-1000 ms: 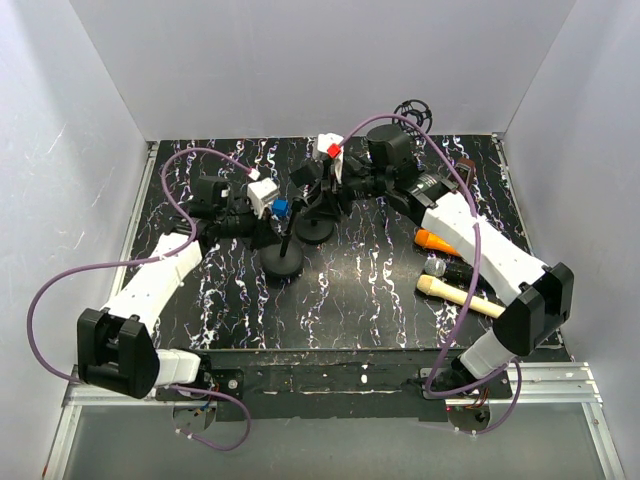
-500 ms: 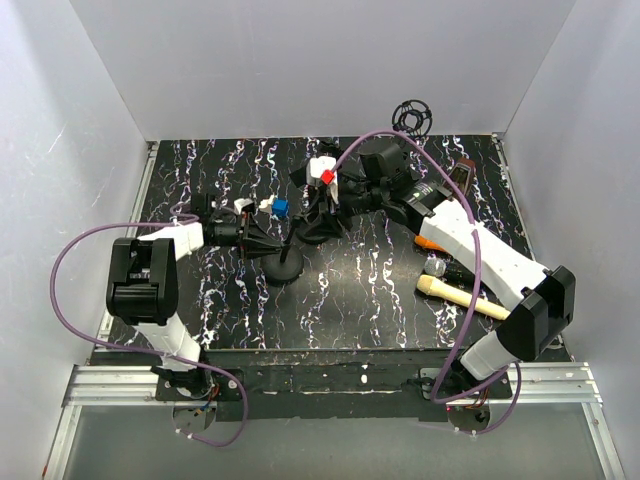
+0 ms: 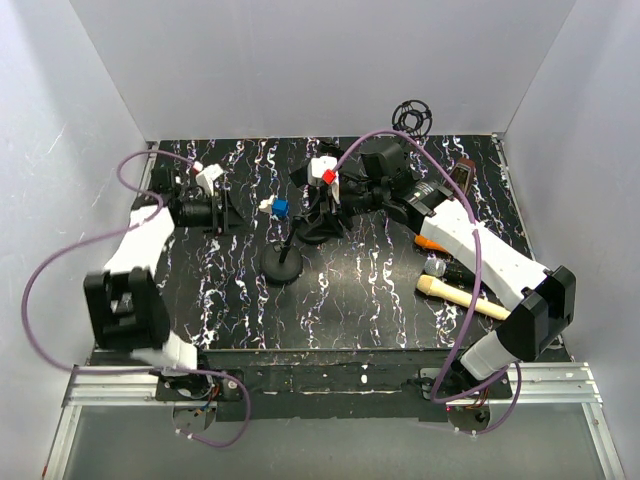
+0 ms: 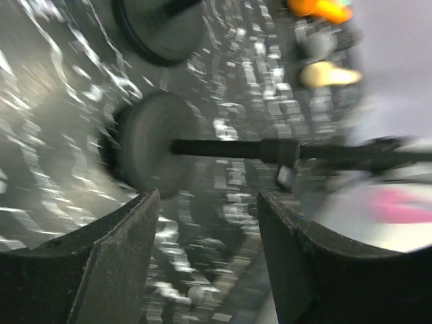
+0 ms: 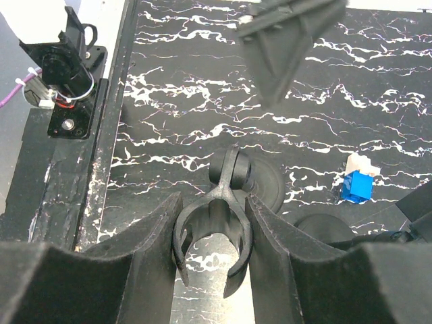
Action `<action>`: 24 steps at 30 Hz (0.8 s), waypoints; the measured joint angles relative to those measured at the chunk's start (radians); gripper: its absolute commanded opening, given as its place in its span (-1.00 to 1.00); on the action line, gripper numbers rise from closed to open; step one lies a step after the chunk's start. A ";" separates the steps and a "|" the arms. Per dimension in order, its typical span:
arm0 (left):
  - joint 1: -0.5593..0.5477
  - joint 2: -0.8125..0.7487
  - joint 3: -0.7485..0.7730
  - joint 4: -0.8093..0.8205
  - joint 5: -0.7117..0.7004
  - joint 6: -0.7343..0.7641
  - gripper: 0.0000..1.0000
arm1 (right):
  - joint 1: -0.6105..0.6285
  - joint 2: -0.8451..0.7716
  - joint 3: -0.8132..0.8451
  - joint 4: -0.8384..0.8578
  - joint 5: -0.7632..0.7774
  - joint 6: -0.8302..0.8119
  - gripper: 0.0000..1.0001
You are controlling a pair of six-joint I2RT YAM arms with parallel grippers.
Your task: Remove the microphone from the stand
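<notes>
Two black microphone stands are on the marbled table. My right gripper [image 5: 213, 202] is shut on the empty U-shaped clip [image 5: 214, 236] of the near stand [image 3: 318, 228], a finger pressing each side. The near stand [image 3: 282, 264] has a blue block [image 3: 281, 207] behind it. Well left of it, my left gripper [image 3: 227, 211] is open with nothing between its fingers; its blurred wrist view shows a stand's round base [image 4: 152, 152] and pole [image 4: 229, 148] ahead. A cream microphone [image 3: 460, 296], a grey-headed one [image 3: 438, 267] and an orange-headed one [image 3: 435, 240] lie at the right.
White walls close in the table on three sides. A black wire shock mount [image 3: 413, 115] sits at the back edge. A brown object [image 3: 466, 172] lies behind my right arm. Purple cables loop over both arms.
My left arm has swung left and back, away from the near stand, and its jaws have opened. My right gripper stays shut on the clip and has barely moved.
</notes>
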 measured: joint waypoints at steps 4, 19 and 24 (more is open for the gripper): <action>-0.103 -0.397 -0.200 0.151 -0.167 0.391 0.10 | 0.000 0.000 0.000 0.000 0.001 0.001 -0.43; -0.467 -0.551 -0.454 0.435 -0.429 1.033 -0.22 | 0.000 0.000 0.000 0.000 0.003 0.001 -0.44; -0.505 -0.505 -0.454 0.458 -0.469 1.048 -0.71 | 0.000 0.000 0.000 0.000 0.009 0.000 -0.44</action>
